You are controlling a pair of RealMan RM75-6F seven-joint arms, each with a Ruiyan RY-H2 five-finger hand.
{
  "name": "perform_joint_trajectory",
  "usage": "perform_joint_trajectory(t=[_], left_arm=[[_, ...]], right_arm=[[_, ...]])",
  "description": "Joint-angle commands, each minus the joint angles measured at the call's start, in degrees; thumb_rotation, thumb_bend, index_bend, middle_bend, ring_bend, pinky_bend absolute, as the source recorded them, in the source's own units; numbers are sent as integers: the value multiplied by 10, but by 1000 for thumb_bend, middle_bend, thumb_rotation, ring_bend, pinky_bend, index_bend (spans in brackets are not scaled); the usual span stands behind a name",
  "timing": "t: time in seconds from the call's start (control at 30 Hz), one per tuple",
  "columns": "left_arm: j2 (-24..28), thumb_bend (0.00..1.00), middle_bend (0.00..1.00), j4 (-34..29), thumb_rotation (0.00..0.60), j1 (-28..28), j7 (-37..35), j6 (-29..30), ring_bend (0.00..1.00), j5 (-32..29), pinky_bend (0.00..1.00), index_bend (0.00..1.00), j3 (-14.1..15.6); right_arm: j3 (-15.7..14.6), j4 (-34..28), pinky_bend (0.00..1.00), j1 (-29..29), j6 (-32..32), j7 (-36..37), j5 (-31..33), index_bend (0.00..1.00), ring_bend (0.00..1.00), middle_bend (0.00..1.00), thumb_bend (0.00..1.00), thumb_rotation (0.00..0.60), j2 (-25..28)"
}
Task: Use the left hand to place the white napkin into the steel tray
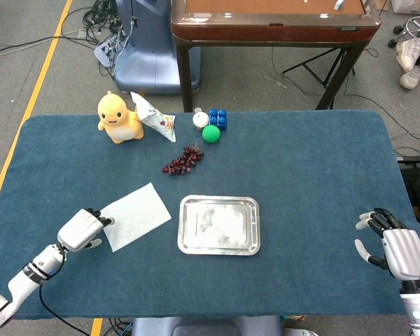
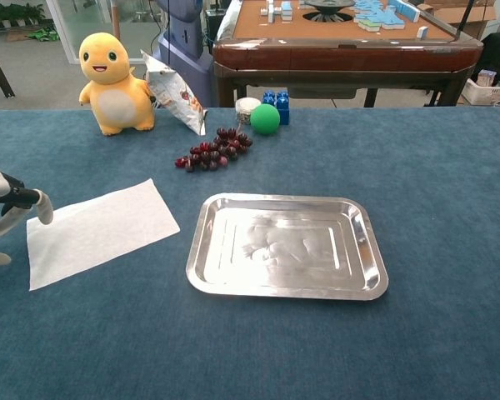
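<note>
A white napkin (image 1: 135,215) (image 2: 98,231) lies flat on the blue table, left of the steel tray (image 1: 219,244) (image 2: 202,250), which holds nothing. My left hand (image 1: 80,229) (image 2: 12,208) hovers at the napkin's left edge with its fingertips at the far-left corner; its fingers are apart and nothing is in them. Whether they touch the napkin I cannot tell. Far away at the table's right front, my right hand (image 1: 394,246) is open and holds nothing; the chest view does not show it.
At the back of the table stand a yellow plush toy (image 1: 118,118) (image 2: 112,82), a snack bag (image 1: 154,118), a green ball (image 1: 211,134), blue blocks (image 1: 218,118) and a bunch of grapes (image 1: 183,161) (image 2: 213,148). A wooden table (image 1: 273,21) stands beyond.
</note>
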Motion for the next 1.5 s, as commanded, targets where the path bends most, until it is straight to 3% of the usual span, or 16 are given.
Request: perform_joint_trajectory(t=[0.03,0.7,1.5], left_arm=[[-3,66,719,10,600,1,-2,-1,549,-3,639,422,2],[-35,67,730,60,600,-2,-31,-22,554,-30,639,436,3],[-51,76,732,72,600,0,-43,-33,555,-44,639,443,7]], right_arm=[[0,0,370,0,0,0,0,446,184,344,348,600,0],[-1,-2,370,1,-3,0,0,446,184,344,347,600,1],[-2,-2,370,1,-2,3,-1,445,184,344,348,600,2]])
